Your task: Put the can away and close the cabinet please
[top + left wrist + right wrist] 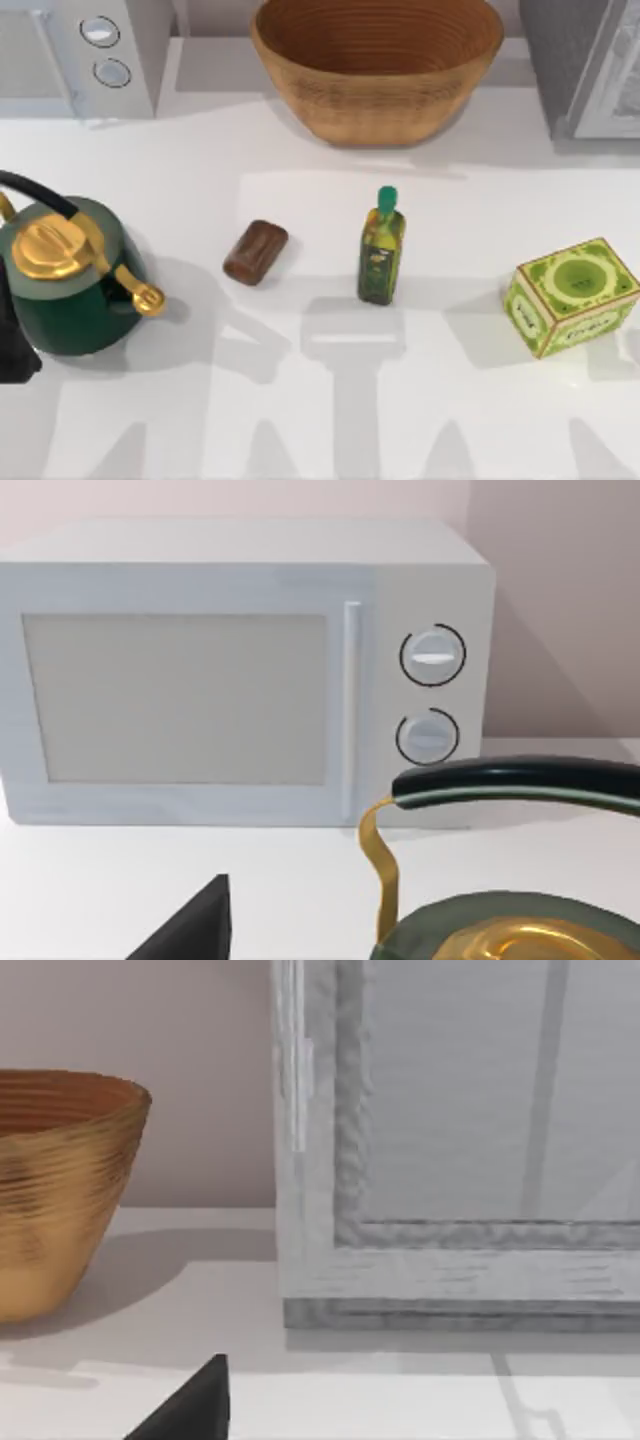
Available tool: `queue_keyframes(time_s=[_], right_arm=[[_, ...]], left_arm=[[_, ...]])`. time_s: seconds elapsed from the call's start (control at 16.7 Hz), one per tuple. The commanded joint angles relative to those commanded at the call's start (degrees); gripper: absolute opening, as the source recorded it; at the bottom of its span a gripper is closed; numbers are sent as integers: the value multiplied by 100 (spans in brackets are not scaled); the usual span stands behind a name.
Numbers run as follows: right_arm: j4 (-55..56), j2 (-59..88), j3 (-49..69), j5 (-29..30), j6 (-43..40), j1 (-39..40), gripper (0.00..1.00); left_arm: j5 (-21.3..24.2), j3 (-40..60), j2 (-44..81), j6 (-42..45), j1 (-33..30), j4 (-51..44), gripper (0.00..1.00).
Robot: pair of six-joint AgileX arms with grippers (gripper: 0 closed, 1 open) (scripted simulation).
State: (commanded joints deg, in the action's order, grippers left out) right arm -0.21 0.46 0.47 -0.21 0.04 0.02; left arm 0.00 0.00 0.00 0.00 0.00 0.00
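The can (255, 252), a small dark reddish-brown cylinder, lies on its side on the white table left of centre, with nothing touching it. The pale grey cabinet (600, 70) stands at the back right corner, and its front panel (450, 1110) looms close in the right wrist view. In the top view the panel sits at an angle. My left arm (14, 345) is parked at the left edge beside the kettle. A dark corner of my left gripper (190, 932) shows in the left wrist view. A similar dark corner of my right gripper (190, 1407) shows facing the cabinet.
A green-capped olive-oil bottle (381, 245) stands right of the can. A green printed box (572, 295) sits at the right. A green and gold kettle (70, 275) is on the left, a woven basket (377, 60) at the back centre, and a white microwave (240, 670) at the back left.
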Motion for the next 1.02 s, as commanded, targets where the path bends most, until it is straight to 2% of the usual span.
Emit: queue_keyframes(time_s=[0.42, 0.54, 0.72, 1.02], right_arm=[[16, -17, -39, 8, -3, 7, 100], [177, 169, -13, -164, -23, -100, 100], [811, 900, 142, -832, -67, -557, 100], [2679, 3292, 688, -2483, -61, -1789, 100]], left_arm=[[0, 0, 0, 0, 0, 0, 100], [0, 0, 0, 0, 0, 0, 100], [0, 0, 0, 0, 0, 0, 100], [0, 0, 0, 0, 0, 0, 100]])
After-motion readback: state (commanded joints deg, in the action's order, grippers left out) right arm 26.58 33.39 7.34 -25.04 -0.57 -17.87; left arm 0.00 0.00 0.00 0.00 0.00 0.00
